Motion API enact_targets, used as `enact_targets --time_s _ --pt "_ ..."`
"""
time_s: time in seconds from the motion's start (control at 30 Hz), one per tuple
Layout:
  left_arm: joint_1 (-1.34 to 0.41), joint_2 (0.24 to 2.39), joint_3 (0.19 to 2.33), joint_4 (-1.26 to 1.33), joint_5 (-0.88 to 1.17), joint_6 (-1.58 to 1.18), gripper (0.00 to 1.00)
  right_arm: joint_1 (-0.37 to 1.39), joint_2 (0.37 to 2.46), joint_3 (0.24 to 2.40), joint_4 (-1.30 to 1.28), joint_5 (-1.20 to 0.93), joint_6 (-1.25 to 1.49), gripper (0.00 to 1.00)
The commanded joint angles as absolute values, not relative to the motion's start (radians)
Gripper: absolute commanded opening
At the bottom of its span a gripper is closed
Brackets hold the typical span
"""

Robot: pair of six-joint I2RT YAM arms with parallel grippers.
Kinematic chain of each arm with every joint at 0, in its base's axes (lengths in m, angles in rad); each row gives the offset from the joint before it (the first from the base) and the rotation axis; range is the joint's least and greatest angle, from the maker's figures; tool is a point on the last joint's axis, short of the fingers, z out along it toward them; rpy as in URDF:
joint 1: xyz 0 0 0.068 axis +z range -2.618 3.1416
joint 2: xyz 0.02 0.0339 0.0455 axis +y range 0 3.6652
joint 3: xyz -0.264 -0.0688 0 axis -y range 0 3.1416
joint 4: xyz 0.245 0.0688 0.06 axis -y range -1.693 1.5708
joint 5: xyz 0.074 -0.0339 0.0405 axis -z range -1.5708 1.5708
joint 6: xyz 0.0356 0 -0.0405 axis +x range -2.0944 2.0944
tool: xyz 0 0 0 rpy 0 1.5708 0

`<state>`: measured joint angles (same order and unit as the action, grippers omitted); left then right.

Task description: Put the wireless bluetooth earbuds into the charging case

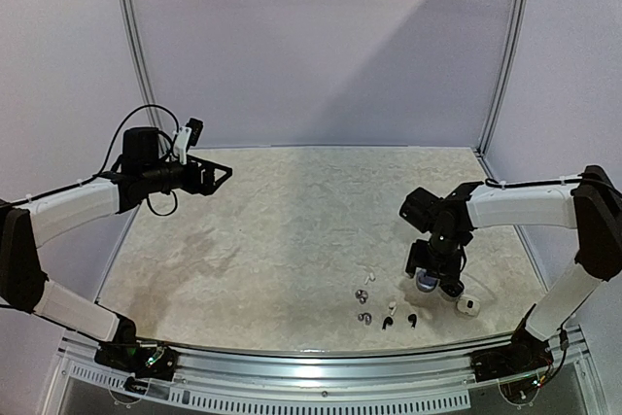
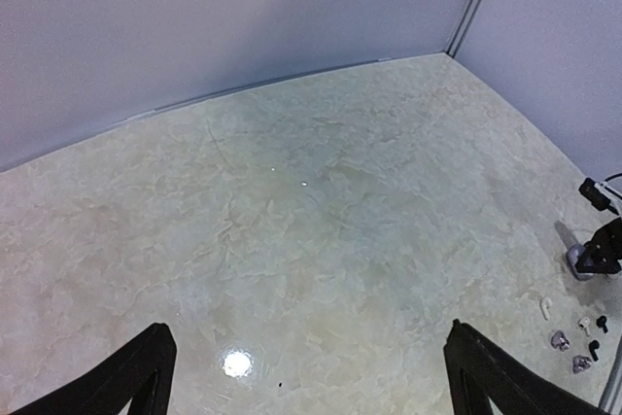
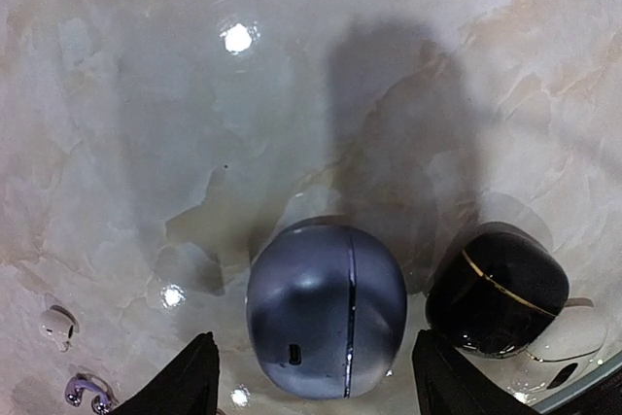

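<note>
Several tiny earbuds lie near the table's front edge: white ones (image 1: 369, 277) (image 1: 393, 306), grey ones (image 1: 362, 294) (image 1: 364, 318) and black ones (image 1: 387, 322) (image 1: 412, 319). My right gripper (image 1: 428, 274) is open and low over a closed grey-blue charging case (image 3: 326, 323), with one finger on each side of it and not touching it. A white earbud (image 3: 58, 326) and a grey earbud (image 3: 86, 391) lie to the case's left. My left gripper (image 1: 209, 174) is open, empty and held high at the far left, far from the earbuds (image 2: 560, 340).
A closed black case (image 3: 498, 291) with a gold seam sits just right of the grey-blue one. A white case (image 1: 467, 305) lies beside it. The right wall panel and the table's front rail are close by.
</note>
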<state>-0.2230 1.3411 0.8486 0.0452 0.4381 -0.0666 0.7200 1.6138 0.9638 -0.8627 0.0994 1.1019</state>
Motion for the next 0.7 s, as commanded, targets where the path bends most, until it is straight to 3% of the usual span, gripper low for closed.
enact_targets --time_s 0.0,0.33,0.67 --pt "-0.233 1.346 0.851 0.044 0.434 -0.036 0.98 0.730 1.643 0.953 -0.814 0.087 1.118 0.67" --pt "-0.232 1.359 0.861 0.051 0.432 -0.021 0.99 0.730 1.690 0.932 -0.779 0.076 1.118 0.59" --pt "-0.231 1.354 0.868 0.061 0.459 -0.014 0.99 0.730 1.671 0.982 -0.783 0.129 0.976 0.21"
